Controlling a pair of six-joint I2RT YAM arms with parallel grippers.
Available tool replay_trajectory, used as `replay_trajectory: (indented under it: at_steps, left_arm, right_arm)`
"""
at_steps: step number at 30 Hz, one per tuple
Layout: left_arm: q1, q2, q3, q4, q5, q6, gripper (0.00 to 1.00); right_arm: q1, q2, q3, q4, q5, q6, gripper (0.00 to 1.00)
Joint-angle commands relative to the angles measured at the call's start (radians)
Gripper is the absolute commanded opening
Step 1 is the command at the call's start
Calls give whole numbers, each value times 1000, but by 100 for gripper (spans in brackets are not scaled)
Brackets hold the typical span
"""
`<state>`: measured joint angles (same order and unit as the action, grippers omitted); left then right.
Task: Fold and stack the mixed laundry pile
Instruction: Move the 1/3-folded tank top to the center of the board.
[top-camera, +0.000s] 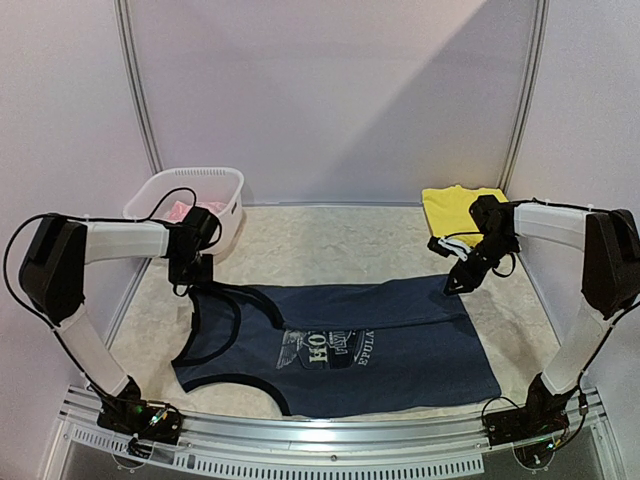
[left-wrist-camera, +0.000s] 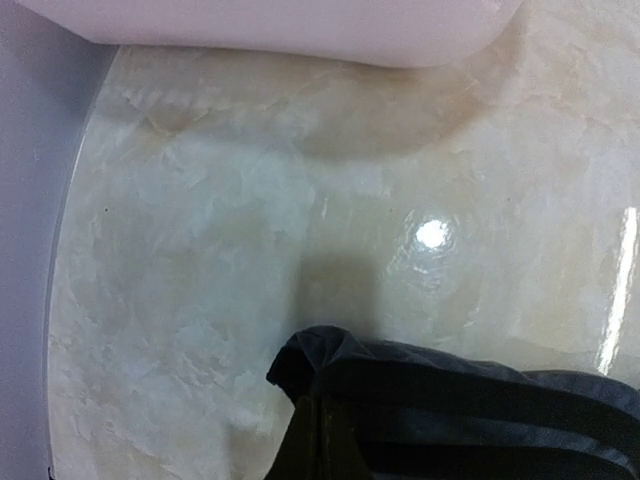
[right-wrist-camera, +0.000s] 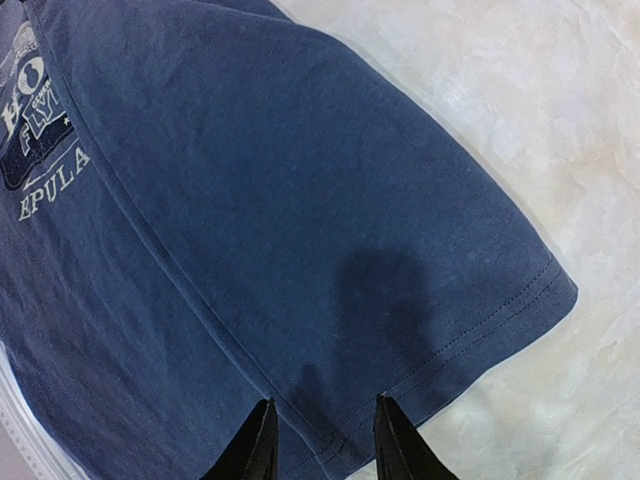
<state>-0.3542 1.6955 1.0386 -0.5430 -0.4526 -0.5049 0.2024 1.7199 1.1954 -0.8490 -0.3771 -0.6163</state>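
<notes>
The navy tank top (top-camera: 400, 330) with a white print lies spread across the table, its straps to the left. My left gripper (top-camera: 193, 272) is at the far shoulder strap, and in the left wrist view it (left-wrist-camera: 320, 402) is shut on a bunched bit of the navy cloth (left-wrist-camera: 450, 400). At the far right hem corner my right gripper (top-camera: 458, 283) hovers open; its fingertips (right-wrist-camera: 262, 440) stand apart just over the hem (right-wrist-camera: 440, 340), with nothing between them. A yellow garment (top-camera: 455, 207) lies folded at the back right. A pink garment (top-camera: 183, 211) sits in the basket.
The white slotted basket (top-camera: 232, 190) stands at the back left, close behind my left gripper, and its wall (left-wrist-camera: 300, 25) fills the top of the left wrist view. Marbled tabletop (top-camera: 330, 240) shows behind the tank top. A metal rail (top-camera: 330, 440) runs along the near edge.
</notes>
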Motion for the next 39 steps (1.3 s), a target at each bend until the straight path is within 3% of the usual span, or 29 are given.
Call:
replay_trajectory:
  at_steps: [1,7,13,21,32,39]
  left_arm:
    - [-1,-20,-63,35,21,-35,0]
    - [-18,-33,-143,120,17,-56,0]
    - [-23,-48,-162,97,-7,-78,18]
    - [-38,-177,-111,78,-5,-53,22]
    - [-38,-4,2,135,78,-3,17]
    - [-37,90,20,105,112,-13,1]
  right_arm:
    - [2,4,-14,-8,-14,-16,33]
    - [2,3,-16,-10,-14,-17,33]
    - [2,2,-19,-12,-17,-20,33]
    - [2,2,-20,-13,-22,-26,33]
    - [2,4,-19,-12,-16,-26,33]
    - [2,7,-21,-10,-11,-26,33]
